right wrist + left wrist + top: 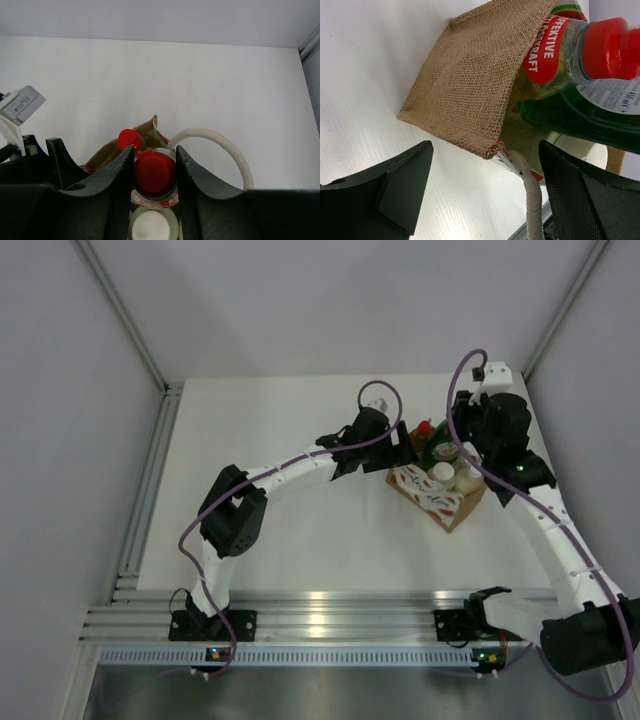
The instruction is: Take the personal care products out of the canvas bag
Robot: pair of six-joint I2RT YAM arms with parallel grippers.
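Observation:
The canvas bag (pixel 438 502) stands at the table's right, its patterned side facing the front. In the left wrist view its burlap wall (pixel 470 85) and a rope handle (pixel 532 200) show. My right gripper (pixel 154 172) reaches sideways over the bag and is shut on the dark green bottle's red-capped top (pixel 155 170). A second red cap (pixel 129 139) stands just behind it and a white cap (pixel 152 227) just in front. My left gripper (pixel 487 200) is open, its fingers either side of the bag's corner and handle. The yellow bottle (pixel 540 60) and the green bottle (pixel 580 120) lean out above it.
The second rope handle (pixel 225 145) loops up to the right of my right fingers. Both grippers (pixel 403 452) (pixel 466 455) crowd the bag from either side. An aluminium rail (pixel 320 620) runs along the near edge, and white walls close in the table.

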